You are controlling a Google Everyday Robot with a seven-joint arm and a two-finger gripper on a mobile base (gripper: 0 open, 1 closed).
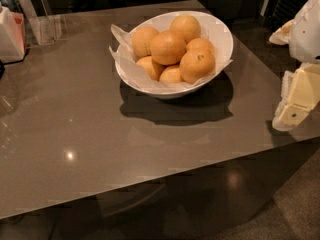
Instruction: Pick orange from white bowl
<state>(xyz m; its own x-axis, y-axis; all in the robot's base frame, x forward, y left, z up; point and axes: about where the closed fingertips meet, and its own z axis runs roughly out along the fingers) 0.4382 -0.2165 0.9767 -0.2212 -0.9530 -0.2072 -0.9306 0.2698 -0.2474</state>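
A wide white bowl (221, 34) lined with crinkled white paper stands on the grey table, back centre. It holds several yellow-orange oranges. The orange with a small dark stem dot (197, 65) lies at the bowl's front right. My gripper (295, 109) is at the right edge of the view, to the right of the bowl and lower, well apart from it. Only its pale cream finger and part of the white arm show.
The grey table (75, 134) has its front edge running across the lower part of the view. A clear plastic stand (44, 28) and a white carton (11, 34) are at the back left. A dark floor lies below and to the right.
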